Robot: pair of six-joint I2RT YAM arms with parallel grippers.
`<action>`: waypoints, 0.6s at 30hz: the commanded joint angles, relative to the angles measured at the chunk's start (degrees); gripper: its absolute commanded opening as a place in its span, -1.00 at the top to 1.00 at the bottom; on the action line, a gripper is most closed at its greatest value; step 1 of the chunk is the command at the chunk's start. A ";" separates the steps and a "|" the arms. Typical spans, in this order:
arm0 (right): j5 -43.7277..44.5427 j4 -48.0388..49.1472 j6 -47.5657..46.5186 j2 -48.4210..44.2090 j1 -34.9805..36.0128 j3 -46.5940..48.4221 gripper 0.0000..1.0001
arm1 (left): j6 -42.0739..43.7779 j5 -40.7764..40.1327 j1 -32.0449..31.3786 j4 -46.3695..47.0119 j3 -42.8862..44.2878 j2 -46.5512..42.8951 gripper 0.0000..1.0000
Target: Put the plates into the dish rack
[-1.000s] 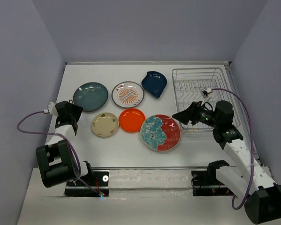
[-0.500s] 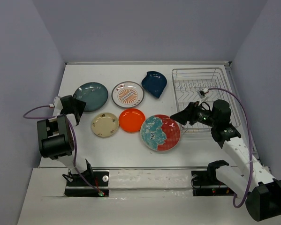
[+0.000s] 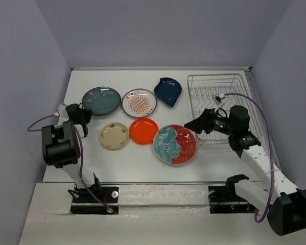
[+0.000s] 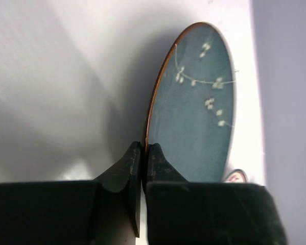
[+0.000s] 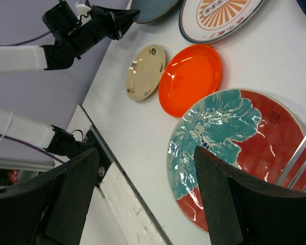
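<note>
Now your left gripper clamps the dark teal plate by its rim; your right gripper hangs wide apart.

Six plates lie left of the dish rack.

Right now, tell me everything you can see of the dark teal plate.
The dark teal plate is round and glossy, seemingly glazed ceramic, with a thin brown rim and pale blossom sprigs inside. It sits at the table's far left, left of the sunburst plate. The left gripper is shut on its near rim.
</note>
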 commanded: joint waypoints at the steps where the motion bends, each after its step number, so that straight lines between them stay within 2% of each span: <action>1: -0.61 2.61 -0.18 0.36 0.32 3.21 -0.60 | 1.71 -1.78 -0.15 5.75 -2.45 -3.25 0.89; 5: -0.26 3.32 0.08 2.37 0.94 3.91 -0.60 | 1.71 -1.78 -0.06 9.19 -4.82 -7.48 0.89; 9: 2.36 8.22 1.48 7.02 6.36 6.45 -0.61 | 1.80 -4.41 -0.24 11.30 -7.19 -15.65 0.89; 15: 6.15 11.04 0.69 20.63 16.48 15.24 -0.65 | 4.17 -5.91 -0.07 9.03 -7.55 -26.88 0.89; 18: 6.24 12.45 2.01 26.26 18.16 19.28 -0.66 | 6.63 -6.87 0.11 5.78 -5.71 -31.46 0.89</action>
